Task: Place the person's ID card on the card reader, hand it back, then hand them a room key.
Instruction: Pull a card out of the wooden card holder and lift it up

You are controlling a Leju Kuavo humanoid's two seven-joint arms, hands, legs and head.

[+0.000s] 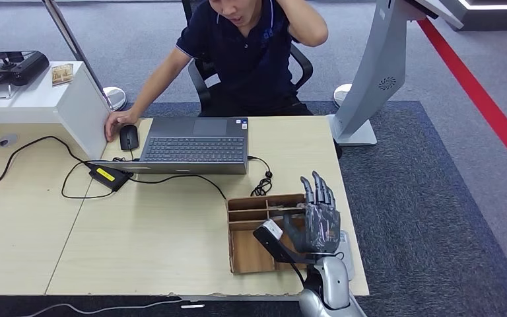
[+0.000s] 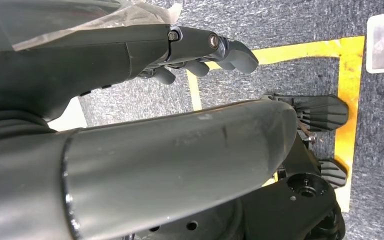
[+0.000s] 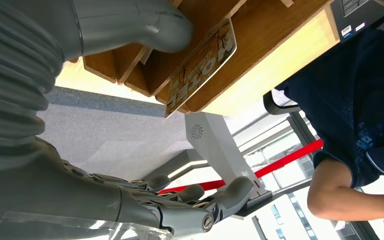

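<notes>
Light wooden tabletop carries a brown wooden compartment tray directly beneath the right hand, which hovers with fingers extended and spread, holding nothing. Just off the thumb, a printed hotel key card stands tilted on edge in the tray. Left hand hangs over grey carpet, fingers extended, empty.
</notes>
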